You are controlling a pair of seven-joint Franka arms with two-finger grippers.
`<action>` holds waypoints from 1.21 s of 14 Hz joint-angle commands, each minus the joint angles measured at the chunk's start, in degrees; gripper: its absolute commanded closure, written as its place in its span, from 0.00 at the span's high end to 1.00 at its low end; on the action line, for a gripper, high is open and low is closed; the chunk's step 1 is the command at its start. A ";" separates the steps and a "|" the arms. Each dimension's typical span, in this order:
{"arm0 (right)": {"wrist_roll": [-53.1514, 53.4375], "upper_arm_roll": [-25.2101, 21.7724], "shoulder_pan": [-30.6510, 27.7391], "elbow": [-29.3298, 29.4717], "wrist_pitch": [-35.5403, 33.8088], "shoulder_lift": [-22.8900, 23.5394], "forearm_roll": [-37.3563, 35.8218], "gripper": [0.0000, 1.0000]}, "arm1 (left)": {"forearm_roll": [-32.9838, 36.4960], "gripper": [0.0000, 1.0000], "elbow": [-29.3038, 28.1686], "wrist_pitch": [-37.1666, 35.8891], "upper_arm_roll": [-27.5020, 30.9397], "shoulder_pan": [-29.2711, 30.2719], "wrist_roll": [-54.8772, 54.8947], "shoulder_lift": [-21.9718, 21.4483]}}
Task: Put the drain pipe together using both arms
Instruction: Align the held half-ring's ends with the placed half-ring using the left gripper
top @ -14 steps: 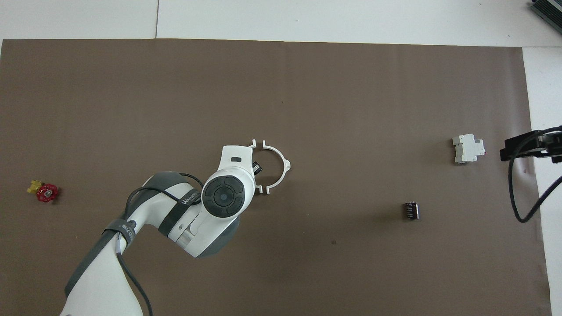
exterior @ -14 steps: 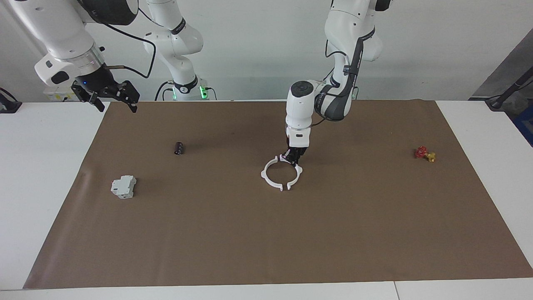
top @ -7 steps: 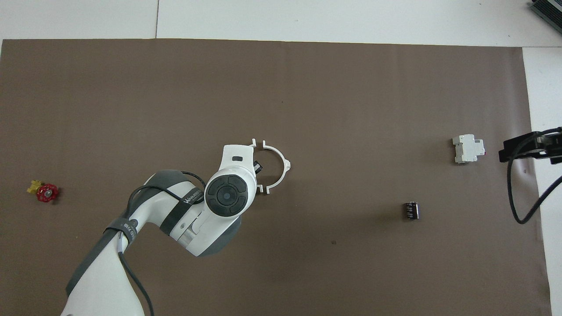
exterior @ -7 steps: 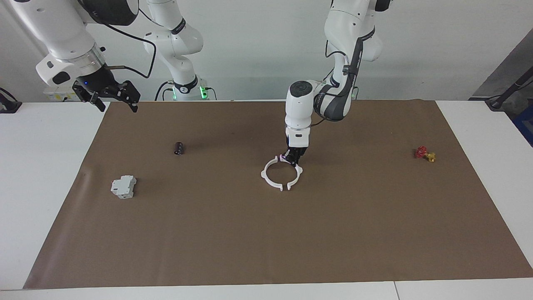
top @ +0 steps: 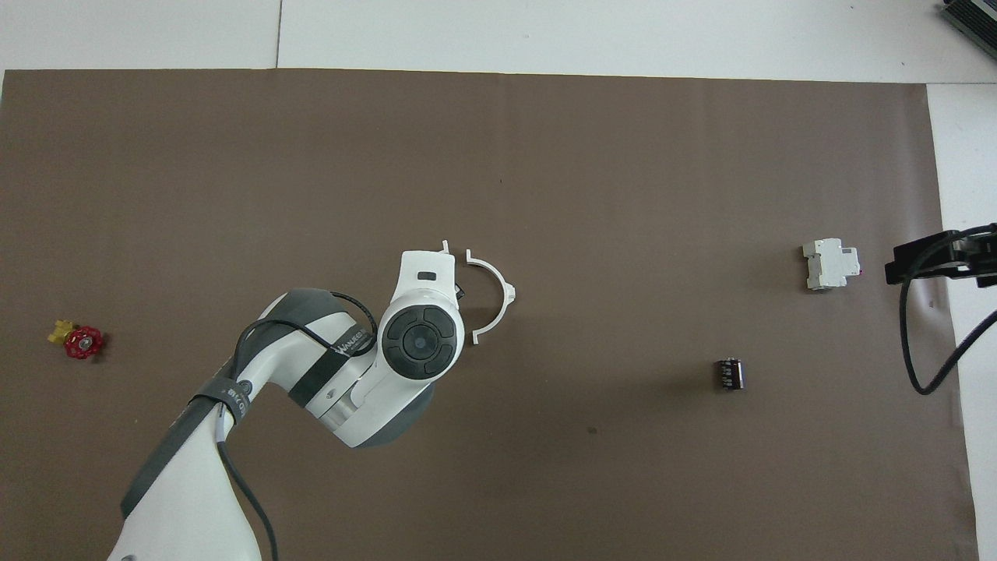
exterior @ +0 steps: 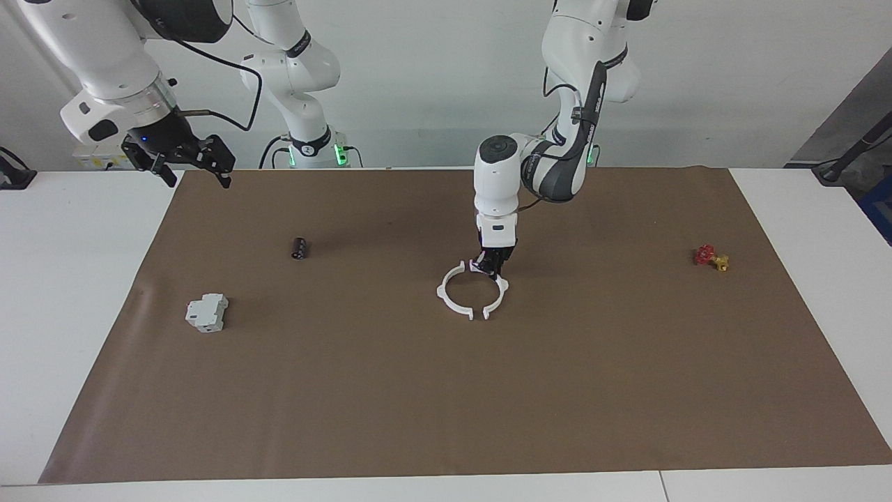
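Note:
The drain pipe is two white half-ring arcs lying as an open ring at the middle of the brown mat. The arc toward the right arm's end (exterior: 449, 305) lies free and shows in the overhead view (top: 509, 294). The arc toward the left arm's end (exterior: 502, 289) is mostly hidden under the arm from overhead, where only one tab (top: 445, 247) shows. My left gripper (exterior: 490, 268) is down at this arc's end nearer to the robots, shut on it; one finger shows in the overhead view (top: 458, 294). My right gripper (exterior: 185, 162) waits open and raised over the mat's side edge.
A grey-white boxy block (exterior: 207, 312) (top: 832, 264) and a small dark cylinder (exterior: 300, 248) (top: 730, 373) lie toward the right arm's end. A red-and-yellow valve (exterior: 711, 258) (top: 78, 340) lies toward the left arm's end. The brown mat (exterior: 446, 404) covers most of the table.
The left gripper has shifted slightly with its arc. The gap between the two arcs' tabs farther from the robots has widened a little. The right arm has not moved.

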 commanded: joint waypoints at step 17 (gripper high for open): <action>0.31 0.13 -0.60 -1.79 1.62 -1.43 1.01 1.00 | 2.41 0.06 2.74 -0.81 0.22 -3.11 -5.95 3.41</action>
